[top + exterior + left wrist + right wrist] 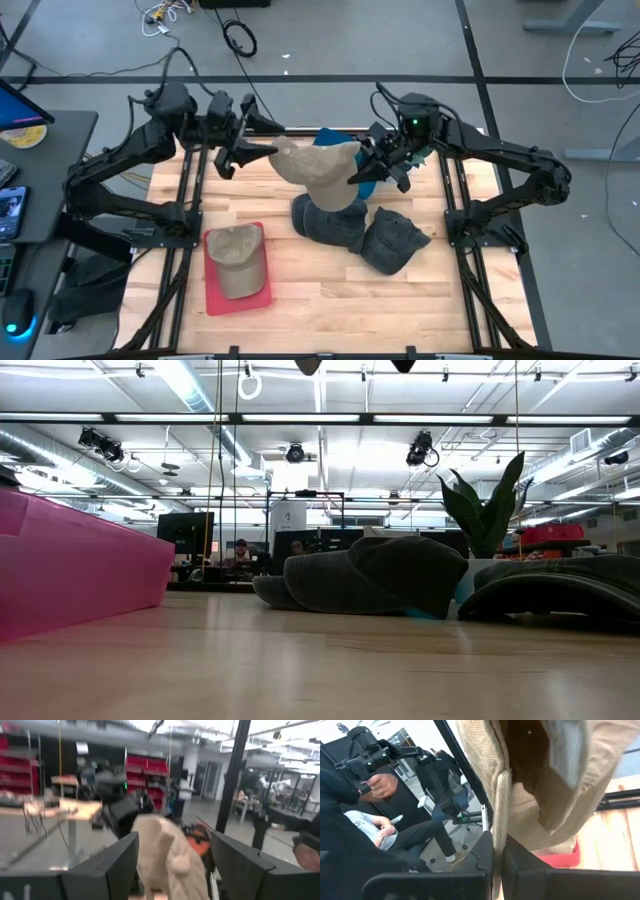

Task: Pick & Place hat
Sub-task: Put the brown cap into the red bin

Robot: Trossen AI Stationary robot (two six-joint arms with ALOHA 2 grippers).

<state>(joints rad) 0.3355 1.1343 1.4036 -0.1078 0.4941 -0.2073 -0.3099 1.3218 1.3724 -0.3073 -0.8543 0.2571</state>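
A tan corduroy hat point(320, 168) hangs in the air above the middle of the table, between my two grippers. My right gripper point(372, 170) is shut on its right side. My left gripper point(255, 150) is open at the hat's left end. In the left wrist view the left gripper point(174, 845) has its fingers standing wide on either side of the tan hat point(167, 855); whether they touch it I cannot tell. A second tan hat point(237, 262) lies in a pink tray point(212, 296) at the table's near left. My right gripper point(498, 845) pinches the tan hat's seamed rim edge point(501, 805) between its two fingers, coming from the table's right. The hat's inside with a white label point(560, 750) faces the wrist camera. The hat is lifted clear of the table.
Two dark grey hats point(330, 220) point(395, 240) lie on the table under the lifted one, and something blue point(330, 137) shows behind it. In the low view the pink tray point(70, 575) stands left and the dark hats point(380, 575) right. People sit in the room beyond.
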